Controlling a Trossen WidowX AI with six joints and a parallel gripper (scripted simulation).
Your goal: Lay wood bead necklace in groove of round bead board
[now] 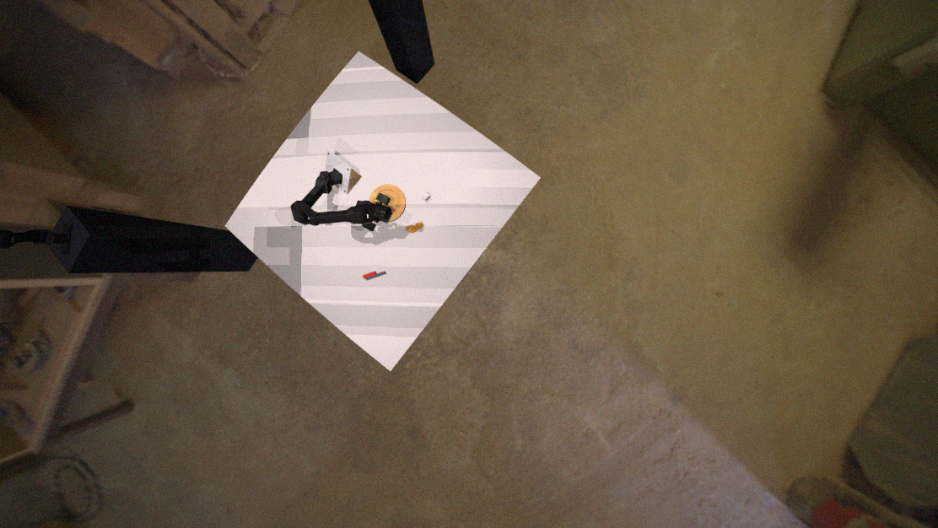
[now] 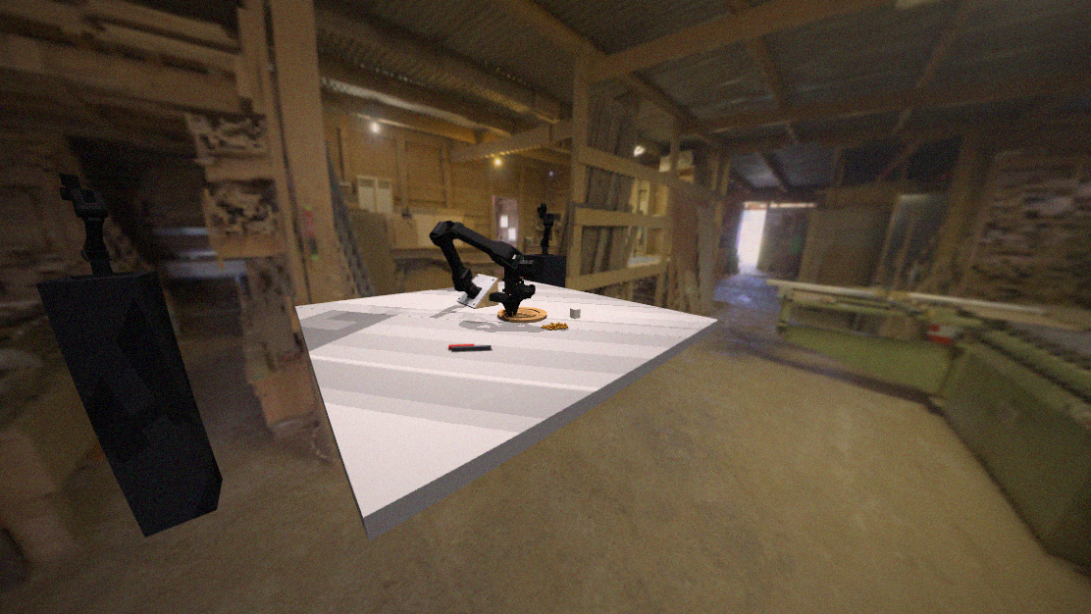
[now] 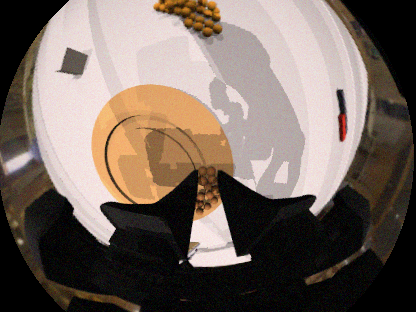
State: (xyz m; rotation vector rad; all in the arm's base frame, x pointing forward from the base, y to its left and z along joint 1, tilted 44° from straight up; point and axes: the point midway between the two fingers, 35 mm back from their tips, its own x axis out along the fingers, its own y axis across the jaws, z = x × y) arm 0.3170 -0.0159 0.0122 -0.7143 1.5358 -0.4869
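My gripper (image 2: 512,313) (image 3: 207,173) is low over the near edge of the round bead board. Its fingers are shut on the brown wood bead necklace (image 3: 210,192), which shows as a bunched clump between them. Part of the necklace is hidden by the fingers. The round bead board (image 1: 400,196) (image 2: 540,314) (image 3: 150,97) is light orange wood and lies flat. Its ring groove (image 3: 106,152) shows as a thin dark curve, left of the gripper in the wrist view; no beads show in that visible part. The arm covers part of the board in the top and exterior views.
A golden bead clump (image 1: 414,227) (image 2: 554,326) (image 3: 197,15) lies on the table beyond the board. A small grey cube (image 1: 426,196) (image 2: 574,312) (image 3: 74,62) stands nearby. A red and black stick (image 1: 374,275) (image 2: 469,347) (image 3: 342,115) lies off to one side. A white plate (image 1: 340,171) is at the arm's base.
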